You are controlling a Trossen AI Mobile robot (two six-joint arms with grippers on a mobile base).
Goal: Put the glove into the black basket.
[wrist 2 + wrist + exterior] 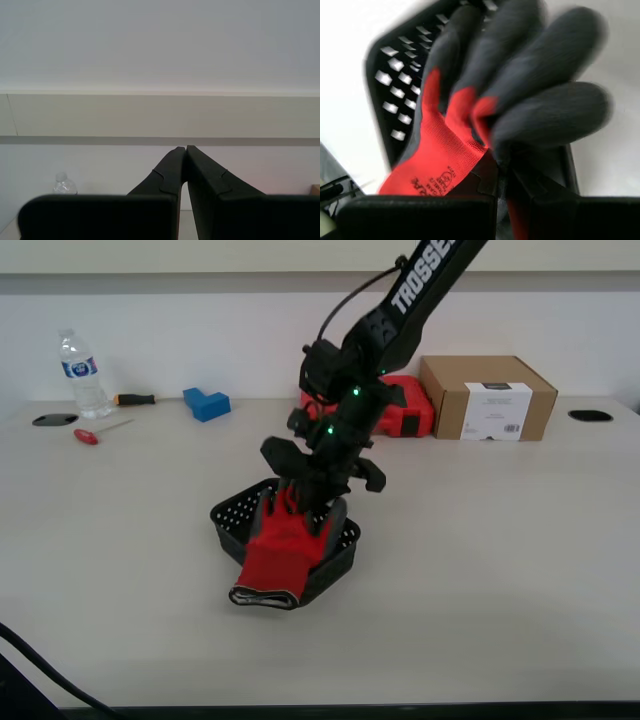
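The red glove point(280, 545) lies partly in the black basket point(232, 515) in the middle of the table. Its cuff hangs over the basket's near rim, and its dark grey fingertips point up into my first gripper point(305, 502). In the first wrist view the jaws of my first gripper point(501, 172) are closed on the glove point(445, 145) at the base of its fingers, above the perforated basket point(395, 75). My second gripper point(185, 148) is shut and empty. It points at the wall and does not show in the exterior view.
Along the back of the table stand a water bottle point(80, 375), a red-handled screwdriver point(95, 432), an orange-handled tool point(135, 398), a blue block point(206, 403), a red tool case point(410, 410) and a cardboard box point(487, 397).
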